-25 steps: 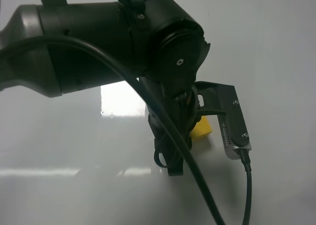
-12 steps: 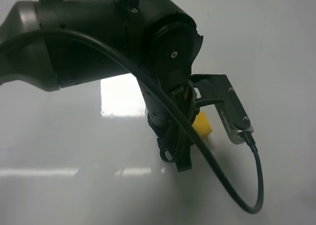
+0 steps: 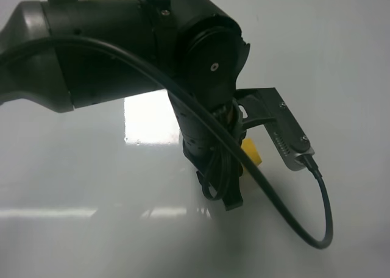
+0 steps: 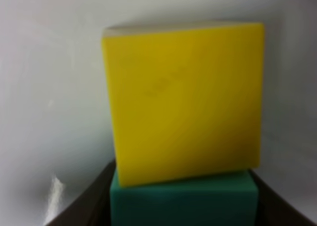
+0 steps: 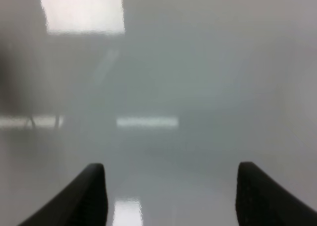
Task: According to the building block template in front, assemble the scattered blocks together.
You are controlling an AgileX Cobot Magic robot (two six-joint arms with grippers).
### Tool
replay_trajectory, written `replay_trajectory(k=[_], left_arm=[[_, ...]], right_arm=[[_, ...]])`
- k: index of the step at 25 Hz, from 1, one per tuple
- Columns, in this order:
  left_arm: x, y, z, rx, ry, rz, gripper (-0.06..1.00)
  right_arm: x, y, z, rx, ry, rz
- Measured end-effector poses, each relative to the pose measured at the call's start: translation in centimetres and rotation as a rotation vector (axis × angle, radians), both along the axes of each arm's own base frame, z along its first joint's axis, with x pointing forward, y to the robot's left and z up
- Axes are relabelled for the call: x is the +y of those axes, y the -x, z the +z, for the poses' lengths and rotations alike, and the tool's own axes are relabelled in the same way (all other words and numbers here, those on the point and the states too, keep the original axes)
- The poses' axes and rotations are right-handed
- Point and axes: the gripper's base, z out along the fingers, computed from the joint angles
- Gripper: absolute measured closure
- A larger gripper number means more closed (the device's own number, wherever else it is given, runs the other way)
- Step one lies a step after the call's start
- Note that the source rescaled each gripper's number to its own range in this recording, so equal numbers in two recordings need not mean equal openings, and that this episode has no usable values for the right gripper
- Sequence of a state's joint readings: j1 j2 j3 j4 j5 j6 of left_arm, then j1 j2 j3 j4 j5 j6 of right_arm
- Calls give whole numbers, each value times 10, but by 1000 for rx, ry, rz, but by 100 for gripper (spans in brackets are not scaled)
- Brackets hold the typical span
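In the left wrist view the yellow block [image 4: 183, 102] lies on the white table, with the teal-green block [image 4: 183, 201] pressed flush against its near face. My left gripper [image 4: 184, 208] holds the teal-green block between its dark fingers [image 4: 99, 196]. In the exterior high view the left arm [image 3: 152, 52] covers most of the scene, and only a corner of the yellow block [image 3: 250, 154] shows beside the wrist. My right gripper [image 5: 171, 196] is open and empty over bare table. The building block template is out of view.
The white glossy table [image 3: 341, 58] carries a bright light reflection [image 3: 146, 119]. The left wrist camera bracket [image 3: 286, 135] and its looping black cable [image 3: 317, 229] hang at the right of the arm.
The left arm's gripper end has shifted slightly right and up. Its camera bracket has tilted and the cable has swung out into a wider loop. Less of the yellow block shows.
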State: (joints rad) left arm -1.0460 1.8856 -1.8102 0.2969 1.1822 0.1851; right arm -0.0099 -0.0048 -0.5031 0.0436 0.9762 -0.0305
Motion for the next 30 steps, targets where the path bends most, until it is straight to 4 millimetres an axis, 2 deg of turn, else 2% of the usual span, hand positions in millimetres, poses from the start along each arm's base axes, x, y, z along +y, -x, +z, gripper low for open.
replay_trajectory(k=[24, 25, 26, 28, 30], left_arm=[[0, -2, 1, 1, 21, 7, 91], [0, -2, 1, -2, 23, 7, 85], [0, -2, 1, -4, 27, 6, 69], [-1, -2, 3, -9, 38, 7, 30], [0, -2, 4, -11, 40, 7, 7]], right_arm=[[0, 0, 0, 0, 0, 0], [0, 0, 0, 0, 0, 0], [0, 0, 0, 0, 0, 0], [0, 0, 0, 0, 0, 0], [0, 0, 0, 0, 0, 0]])
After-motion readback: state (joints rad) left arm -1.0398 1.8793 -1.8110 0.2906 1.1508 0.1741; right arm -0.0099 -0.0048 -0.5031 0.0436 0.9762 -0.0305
